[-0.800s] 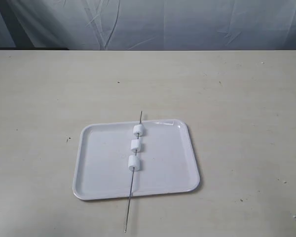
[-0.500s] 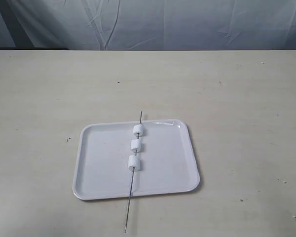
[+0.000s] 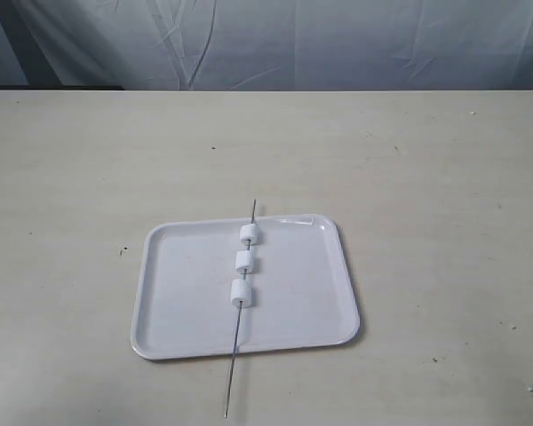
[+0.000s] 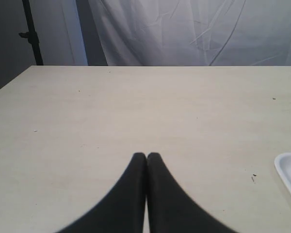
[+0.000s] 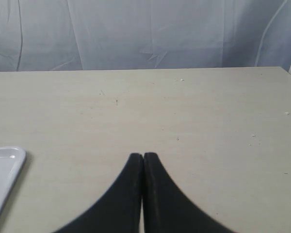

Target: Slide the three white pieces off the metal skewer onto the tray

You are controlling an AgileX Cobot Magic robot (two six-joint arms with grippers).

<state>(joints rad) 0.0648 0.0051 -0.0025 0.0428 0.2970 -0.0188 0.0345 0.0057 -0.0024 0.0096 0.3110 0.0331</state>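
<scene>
Lying across the tray (image 3: 178,266), the metal skewer (image 3: 234,368) seems stiff and slippery, so its bare overhanging end suits grasping. The three white pieces (image 3: 243,263) look soft. The left gripper (image 4: 146,156) and right gripper (image 5: 143,155) are clenched, empty.

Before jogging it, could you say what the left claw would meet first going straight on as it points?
The way looks free as far as shown: only bare table lies ahead of the left claw; the tray sits aside.
</scene>
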